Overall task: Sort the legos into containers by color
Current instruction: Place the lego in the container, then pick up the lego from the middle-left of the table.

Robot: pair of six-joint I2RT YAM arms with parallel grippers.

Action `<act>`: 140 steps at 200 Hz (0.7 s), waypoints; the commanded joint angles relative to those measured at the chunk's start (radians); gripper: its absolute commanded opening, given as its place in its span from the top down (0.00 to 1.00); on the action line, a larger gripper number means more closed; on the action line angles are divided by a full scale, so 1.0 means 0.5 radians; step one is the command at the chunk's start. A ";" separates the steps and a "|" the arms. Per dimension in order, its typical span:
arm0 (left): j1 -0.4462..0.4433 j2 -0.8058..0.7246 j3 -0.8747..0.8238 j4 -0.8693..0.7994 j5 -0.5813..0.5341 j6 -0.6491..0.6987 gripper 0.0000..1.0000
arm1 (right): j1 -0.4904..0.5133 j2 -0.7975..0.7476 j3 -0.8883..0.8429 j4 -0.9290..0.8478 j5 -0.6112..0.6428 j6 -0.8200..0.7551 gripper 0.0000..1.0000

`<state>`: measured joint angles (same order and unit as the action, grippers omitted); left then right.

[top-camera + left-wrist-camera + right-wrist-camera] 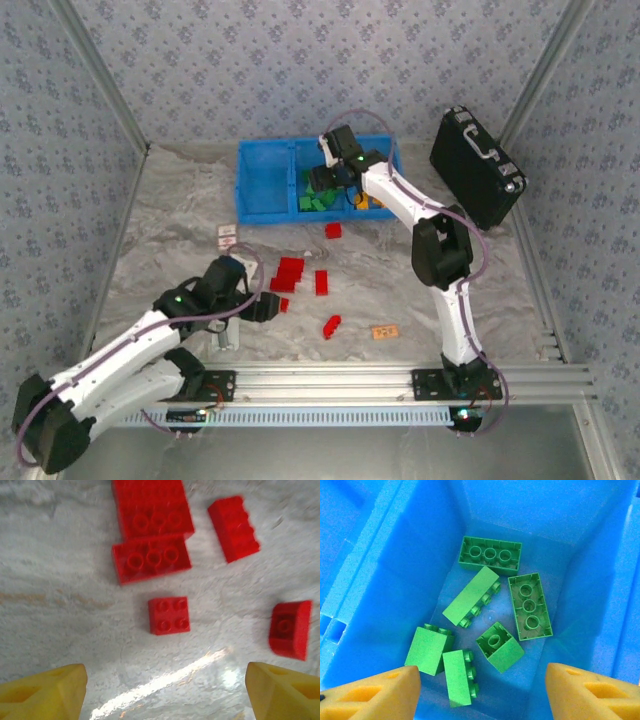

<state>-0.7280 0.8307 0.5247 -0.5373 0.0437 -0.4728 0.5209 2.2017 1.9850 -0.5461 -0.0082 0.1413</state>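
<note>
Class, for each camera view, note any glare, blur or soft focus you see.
Left wrist: a glare streak crosses the table; the upper red bricks look smeared. Right wrist: green bricks sharp, tray walls unevenly shaded. Top external: soft, even light.

One blue tray has three compartments. Six green bricks lie in its middle compartment. Seven red bricks lie on the table in front of the tray: one just before it and six in a loose cluster farther off. Orange bricks in the tray's right compartment are partly hidden by an arm, so their number cannot be told. One black case stands right of the tray. One small white tag lies off the tray's left front corner, and one pale-orange tag lies well in front.
</note>
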 commanded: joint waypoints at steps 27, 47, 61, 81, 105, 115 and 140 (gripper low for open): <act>-0.184 0.231 -0.081 0.215 -0.238 -0.171 0.19 | -0.008 -0.259 -0.104 0.079 -0.088 -0.061 0.28; -0.264 0.383 -0.060 0.283 -0.293 -0.165 0.19 | -0.011 -0.378 -0.199 0.114 -0.103 -0.080 0.27; -0.308 0.497 -0.030 0.319 -0.324 -0.153 0.19 | -0.014 -0.470 -0.266 0.128 -0.126 -0.100 0.25; -0.336 0.641 0.011 0.336 -0.373 -0.164 0.19 | -0.013 -0.605 -0.357 0.132 -0.154 -0.128 0.23; -0.345 0.762 0.030 0.388 -0.394 -0.171 0.19 | -0.011 -0.759 -0.460 0.132 -0.168 -0.146 0.21; -0.349 0.795 0.037 0.423 -0.394 -0.171 0.19 | -0.012 -0.809 -0.496 0.127 -0.165 -0.159 0.20; -0.357 0.877 0.074 0.488 -0.398 -0.165 0.20 | -0.014 -0.891 -0.566 0.117 -0.127 -0.186 0.19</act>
<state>-0.8948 1.2339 0.5236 -0.3332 -0.1436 -0.5442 0.5190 1.7988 1.7390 -0.4808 -0.0757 0.0799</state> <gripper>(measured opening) 0.808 0.810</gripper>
